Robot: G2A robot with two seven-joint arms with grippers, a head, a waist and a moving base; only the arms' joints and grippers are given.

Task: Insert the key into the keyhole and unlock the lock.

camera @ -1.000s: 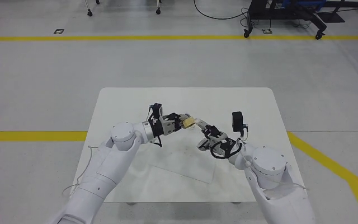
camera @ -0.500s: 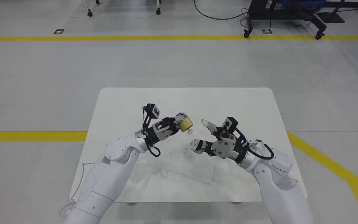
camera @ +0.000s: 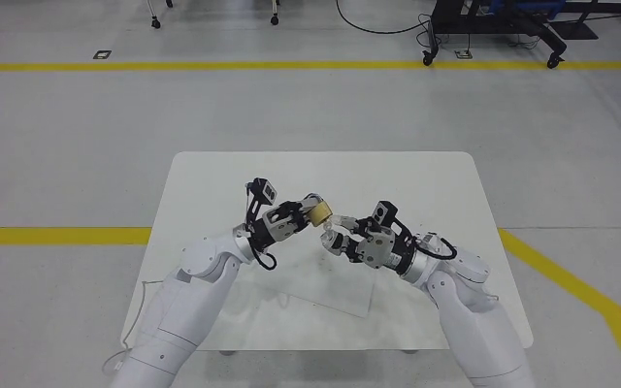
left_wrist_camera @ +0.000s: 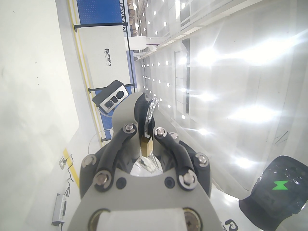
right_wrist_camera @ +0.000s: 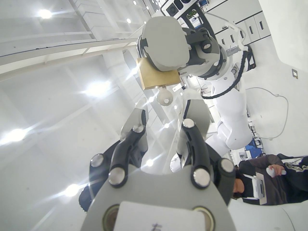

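Top view: over the middle of the white table [camera: 417, 175], my left gripper [camera: 307, 212] holds the brass lock [camera: 320, 210] clamped in mid-air. My right gripper [right_wrist_camera: 166, 115], fingers apart, faces the key [right_wrist_camera: 164, 98] stuck into the lock's base, seemingly not touching it.

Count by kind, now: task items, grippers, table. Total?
padlock: 1, brass, held in the left gripper
key: 1, silver, sitting in the padlock's keyhole
grippers: 2, left gripper and right gripper
table: 1, white
Total: 5
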